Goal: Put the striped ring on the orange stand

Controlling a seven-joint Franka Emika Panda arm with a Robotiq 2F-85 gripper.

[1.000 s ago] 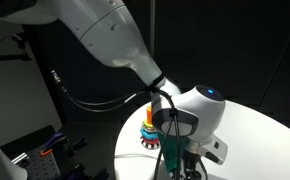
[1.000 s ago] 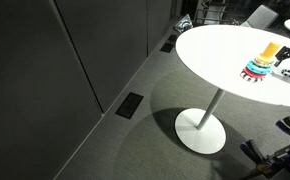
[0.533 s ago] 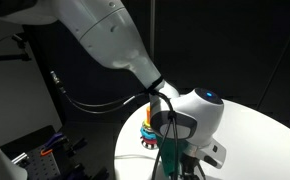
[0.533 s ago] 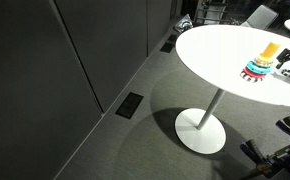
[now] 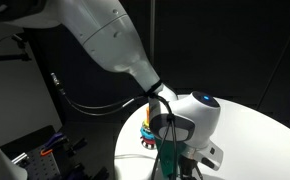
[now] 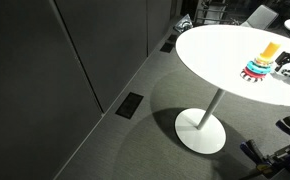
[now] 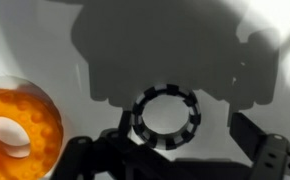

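In the wrist view the striped ring [image 7: 168, 117] lies flat on the white table in the gripper's shadow, so its stripes look dark and pale. My gripper [image 7: 180, 150] is open. The ring sits between the fingers, close to the left one, with a gap to the right one. The orange stand [image 7: 20, 130] shows from above at the left edge, orange with a pale hole in the middle. In both exterior views it rises from a stack of coloured rings [image 6: 257, 68] [image 5: 146, 130]. The gripper [image 5: 180, 150] [image 6: 289, 66] is low beside that stack and just above the ring.
The round white table [image 6: 210, 50] stands on a single pedestal over grey carpet. Its edge runs close to the stack in an exterior view [image 5: 125, 150]. Dark panels stand to the left. The arm's big white links [image 5: 105, 40] reach over the table.
The wrist has sunk slightly toward the table. The stack and the stand have not moved.
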